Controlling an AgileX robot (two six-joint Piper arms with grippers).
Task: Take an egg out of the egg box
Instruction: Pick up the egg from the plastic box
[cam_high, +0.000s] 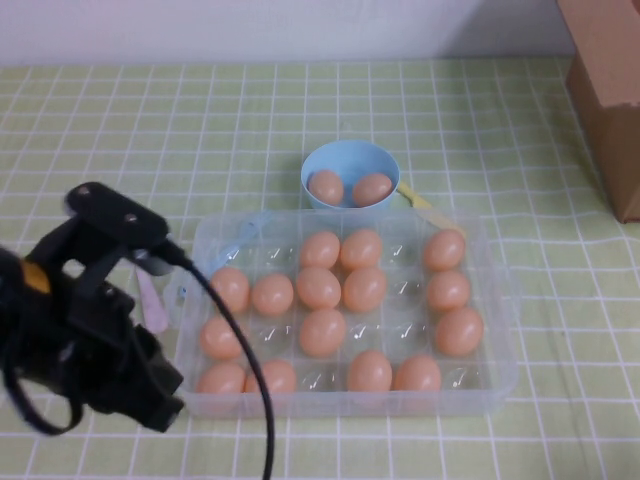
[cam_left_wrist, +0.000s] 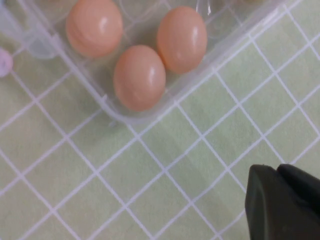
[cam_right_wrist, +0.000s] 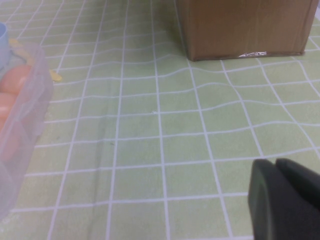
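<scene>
Largest first: green checked tablecloth (cam_high: 120, 130), with brown cardboard box (cam_high: 608, 100) at far right edge. Near centre, egg box (cam_high: 500, 330), clear tray lying open and holding fifteen eggs in its cups, several cups bare. Just behind it, touching or nearly touching the tray's far wall, light-blue bowl (cam_high: 350, 160) with two eggs already inside, so apparently some transfer done, though no way to confirm from here. Left gripper (cam_left_wrist: 282, 205) down beside the tray's near-left corner, above bare cloth, holding nothing; fingers seem pressed together, no gap visible. Right gripper (cam_right_wrist: 285, 197) off the high view, low over cloth right of tray and nearer than cardboard box, likewise seemingly closed and empty. Closest candidate: the egg (cam_high: 221, 380) in the near-left corner cup, untouched. Still ahead: opening, reaching in, gripping, lifting out.
</scene>
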